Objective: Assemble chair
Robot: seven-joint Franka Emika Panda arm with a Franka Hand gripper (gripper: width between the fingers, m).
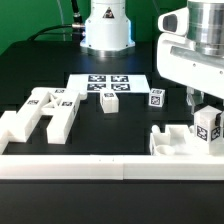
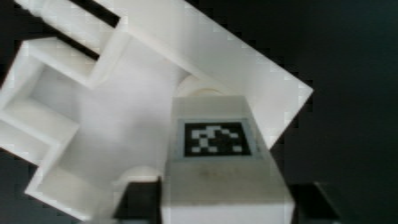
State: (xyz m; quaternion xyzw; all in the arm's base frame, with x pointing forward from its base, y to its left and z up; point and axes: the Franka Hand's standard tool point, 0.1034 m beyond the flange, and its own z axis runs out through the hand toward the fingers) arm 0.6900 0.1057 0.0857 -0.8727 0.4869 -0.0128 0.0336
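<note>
**Chair parts: block in gripper over boxy part**

1. Block (image 1: 207, 128): I see a white block with a square tag on its face. It stands upright at the exterior view's right, near the wall. In the wrist view the block (image 2: 221, 150) fills the space between the two dark fingers (image 2: 141, 196).
2. Gripper (image 1: 205, 112): the jaws are clamped on the block, one finger on each side. The fingers stand partly apart, spaced by the block's width.
3. Boxy part (image 1: 172, 141): this white part lies directly under and beside the block. In the wrist view the boxy part (image 2: 98, 100) shows open slots below the block. I cannot tell whether the block touches it.
4. Pegs: one peg (image 1: 110, 101) stands at the near edge of the marker board (image 1: 108, 82). A second peg (image 1: 156, 97) stands just off the board's corner, towards the exterior view's right.
5. H-frames (image 1: 40, 118): they lie together at the exterior view's left, well apart from the gripper.
6. Wall (image 1: 90, 166): it runs across the dark table (image 1: 130, 125).
</note>
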